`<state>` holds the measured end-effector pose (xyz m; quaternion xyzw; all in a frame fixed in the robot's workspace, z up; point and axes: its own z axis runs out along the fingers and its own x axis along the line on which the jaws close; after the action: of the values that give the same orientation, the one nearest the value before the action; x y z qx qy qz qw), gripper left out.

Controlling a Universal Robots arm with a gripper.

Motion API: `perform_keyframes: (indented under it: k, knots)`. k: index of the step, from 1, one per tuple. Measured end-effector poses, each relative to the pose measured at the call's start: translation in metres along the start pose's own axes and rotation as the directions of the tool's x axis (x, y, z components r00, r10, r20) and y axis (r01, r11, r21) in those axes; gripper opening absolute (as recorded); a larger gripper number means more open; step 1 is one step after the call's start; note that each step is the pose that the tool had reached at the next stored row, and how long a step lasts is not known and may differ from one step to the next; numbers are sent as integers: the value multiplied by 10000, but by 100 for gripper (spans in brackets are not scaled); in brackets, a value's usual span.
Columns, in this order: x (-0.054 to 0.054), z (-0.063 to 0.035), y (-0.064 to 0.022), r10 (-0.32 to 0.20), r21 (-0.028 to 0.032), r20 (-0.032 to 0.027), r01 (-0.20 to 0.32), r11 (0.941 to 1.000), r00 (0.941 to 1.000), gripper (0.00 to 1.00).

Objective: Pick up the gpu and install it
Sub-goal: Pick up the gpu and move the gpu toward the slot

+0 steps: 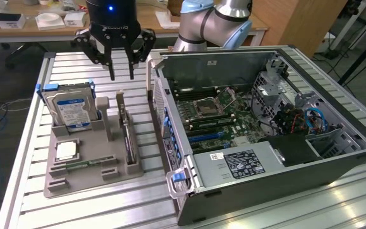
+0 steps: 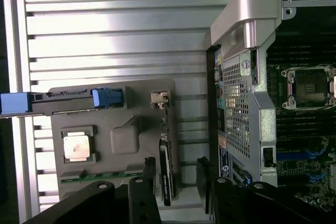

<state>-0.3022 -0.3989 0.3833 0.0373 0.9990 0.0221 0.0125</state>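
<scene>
The gpu (image 1: 127,136) stands on its long edge in a slot along the grey tray (image 1: 91,179), on the side nearest the computer case. In the wrist view the gpu (image 2: 166,174) shows edge-on as a thin dark card with its silver bracket (image 2: 159,99) at one end. My gripper (image 1: 122,75) hangs open above the gpu's side of the tray, holding nothing. Seen from the wrist, the two black fingers (image 2: 149,179) of the gripper (image 2: 176,182) straddle the near end of the card from well above it.
The tray also holds an upright hard drive (image 1: 72,110) with a blue-white label, a square processor chip (image 1: 66,150) and a memory stick (image 1: 84,164). The open computer case (image 1: 310,176) lies at the exterior view's right, with its motherboard (image 1: 218,117) exposed. Slatted metal table (image 1: 94,210).
</scene>
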Motion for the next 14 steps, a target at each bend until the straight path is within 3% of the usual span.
perform_keyframes:
  k: [1,2,14]
  knots:
    - [0,0,0,0,0,0,0,10000,10000,41]
    - [0,0,0,0,0,0,0,10000,10000,47]
    - [0,12,-1,0,0,0,0,10000,10000,47]
